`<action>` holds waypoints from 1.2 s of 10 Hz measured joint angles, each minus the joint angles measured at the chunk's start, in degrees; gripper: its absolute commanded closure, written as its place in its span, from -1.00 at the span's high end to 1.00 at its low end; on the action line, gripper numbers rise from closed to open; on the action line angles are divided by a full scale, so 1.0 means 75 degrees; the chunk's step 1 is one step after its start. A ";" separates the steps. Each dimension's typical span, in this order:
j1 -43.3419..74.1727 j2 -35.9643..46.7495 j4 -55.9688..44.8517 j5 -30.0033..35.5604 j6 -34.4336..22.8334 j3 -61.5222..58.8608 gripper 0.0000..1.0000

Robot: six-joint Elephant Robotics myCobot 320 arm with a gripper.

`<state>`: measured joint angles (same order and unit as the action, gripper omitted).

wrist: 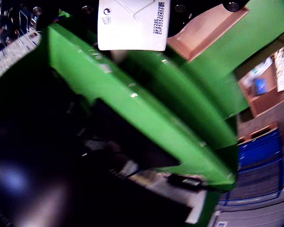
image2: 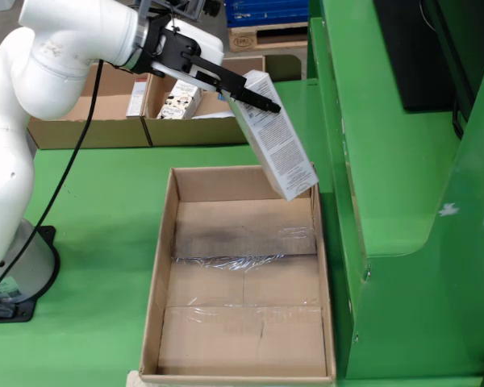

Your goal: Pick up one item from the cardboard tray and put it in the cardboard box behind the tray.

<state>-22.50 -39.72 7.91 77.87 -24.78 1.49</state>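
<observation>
In the fixed view my gripper (image2: pixel 254 95) is shut on the upper end of a white printed carton (image2: pixel 280 153). The carton hangs tilted, its lower end over the far right corner of the large open cardboard tray (image2: pixel 163 274). That tray holds nothing; its floor shows only tape and plastic film. Behind it lies the low cardboard box (image2: pixel 81 129), with a patterned packet (image2: pixel 180 100) and another small box (image2: pixel 137 95) inside. The gripper-mounted view shows the same white carton (wrist: pixel 131 26) close up at the top edge, with a strip of cardboard (wrist: pixel 208 28) to its right.
A tall green machine frame (image2: pixel 387 161) stands right against the big tray's right side. The white arm's base (image2: pixel 16 274) and a black cable (image2: pixel 60 189) are at the left. Blue crates (image2: pixel 266 11) sit at the back.
</observation>
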 measured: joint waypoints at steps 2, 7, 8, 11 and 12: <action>-0.0164 0.0199 -0.0599 0.0703 -0.0257 0.0000 -1.00; -0.0409 0.0632 -0.1253 0.1395 -0.0539 0.0012 -1.00; -0.0480 0.0761 -0.1464 0.1452 -0.0609 0.0000 -1.00; -0.0691 0.0773 -0.1569 0.1500 -0.0773 0.0000 -1.00; -0.0691 0.0773 -0.1569 0.1488 -0.0773 0.0000 -1.00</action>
<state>-27.68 -33.92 -3.86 89.03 -30.58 1.49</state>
